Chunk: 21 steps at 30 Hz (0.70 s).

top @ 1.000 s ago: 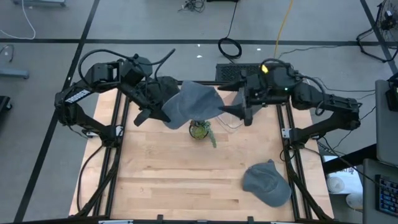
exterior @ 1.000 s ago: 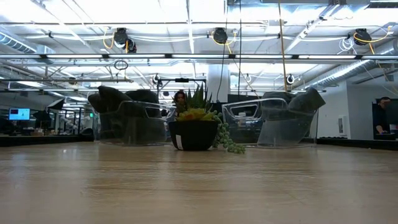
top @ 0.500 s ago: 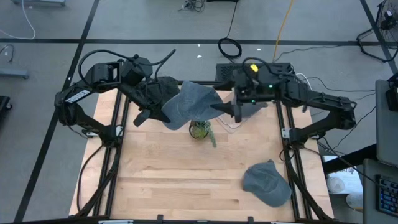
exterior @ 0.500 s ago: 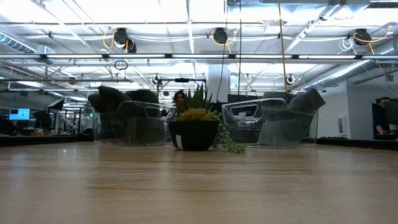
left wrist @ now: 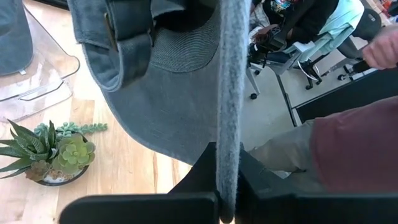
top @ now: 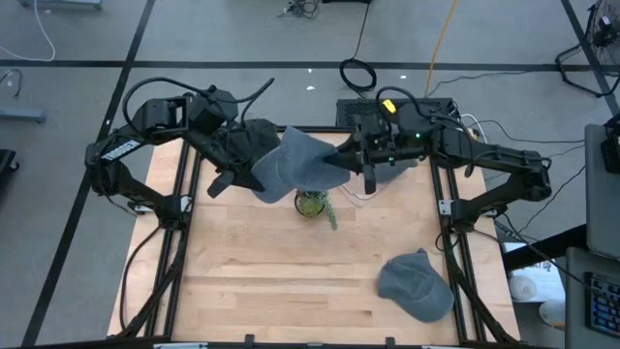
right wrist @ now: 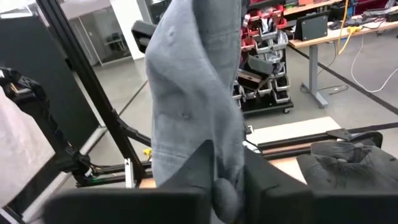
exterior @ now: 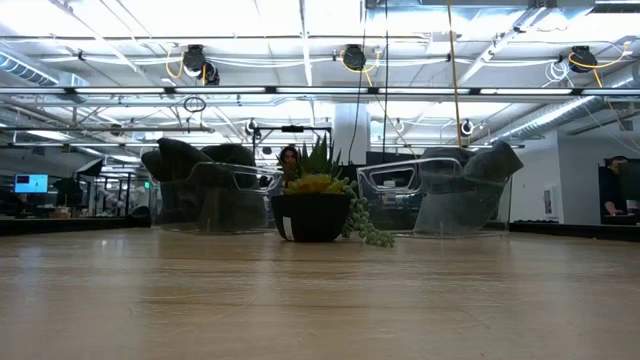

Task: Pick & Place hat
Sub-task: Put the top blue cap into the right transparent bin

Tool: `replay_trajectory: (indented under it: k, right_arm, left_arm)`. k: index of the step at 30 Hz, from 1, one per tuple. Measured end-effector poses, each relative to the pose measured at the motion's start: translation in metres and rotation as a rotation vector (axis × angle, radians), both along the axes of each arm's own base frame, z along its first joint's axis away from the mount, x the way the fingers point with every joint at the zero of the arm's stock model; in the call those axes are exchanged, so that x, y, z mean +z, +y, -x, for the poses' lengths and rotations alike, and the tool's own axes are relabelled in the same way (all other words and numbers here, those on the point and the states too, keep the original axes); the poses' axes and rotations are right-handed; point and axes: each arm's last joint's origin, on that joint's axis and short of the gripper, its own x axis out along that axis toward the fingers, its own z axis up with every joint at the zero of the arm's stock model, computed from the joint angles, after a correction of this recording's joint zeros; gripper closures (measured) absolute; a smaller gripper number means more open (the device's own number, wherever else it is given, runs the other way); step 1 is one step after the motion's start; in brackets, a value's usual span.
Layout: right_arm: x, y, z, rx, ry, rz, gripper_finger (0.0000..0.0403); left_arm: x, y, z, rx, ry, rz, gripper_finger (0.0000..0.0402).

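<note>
A grey hat (top: 295,160) hangs in the air over the table's far middle, above a small potted plant (top: 311,203), held between my two grippers. My left gripper (top: 260,167) is shut on its left side; the left wrist view shows the brim's underside (left wrist: 180,56) and the back strap (left wrist: 127,37). My right gripper (top: 341,161) is shut on its right side. A second grey hat (top: 417,287) lies on the table near the right front. Neither gripper shows in the low view. My left gripper pinches the hat's brim edge (left wrist: 227,155) between its two fingers, with the brim seen edge-on running away from them. It comes at a slant from the table's left. The hat is lifted clear of the table. My right gripper pinches a bunched fold of the crown's cloth (right wrist: 221,158) between its two fingers (right wrist: 200,163). It reaches in from the table's right, about level. The cloth rises in creases beyond the fingers, and the hat is clear of the table.
The plant pot (exterior: 312,216) stands right under the held hat. Two clear plastic stands with dark hats (exterior: 200,185) (exterior: 440,185) sit along the far edge. A person's arm (left wrist: 354,143) shows beyond the table. Bare wood (top: 252,271) lies at the near left.
My right gripper has moved toward the table's left, from beside the right stand up to the hat's right side, and its fingers now have the cloth. The hat stays aloft in my left gripper.
</note>
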Motion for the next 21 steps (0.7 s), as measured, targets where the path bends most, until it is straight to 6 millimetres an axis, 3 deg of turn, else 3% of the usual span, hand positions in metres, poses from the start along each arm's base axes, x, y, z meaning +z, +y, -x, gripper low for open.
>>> replay_trajectory:
  k: [2,10,17,21]
  right_arm:
    - [0.001,0.000,0.001,-0.001,-0.003,-0.016,0.0387]
    - [0.013,0.003,0.020,-0.004,-0.032,-0.071,0.0397]
    - [0.023,-0.003,0.059,-0.046,-0.004,0.001,0.0399]
    - [0.020,-0.007,0.071,-0.068,0.053,0.021,0.0399]
  left_arm:
    - [0.000,0.000,0.000,0.000,0.003,0.000,0.0394]
    - [-0.006,0.005,0.005,0.031,0.065,-0.056,0.0370]
    - [-0.011,0.023,0.011,0.284,0.176,-0.135,0.0326]
    - [-0.012,0.035,0.015,0.386,0.214,-0.117,0.0284]
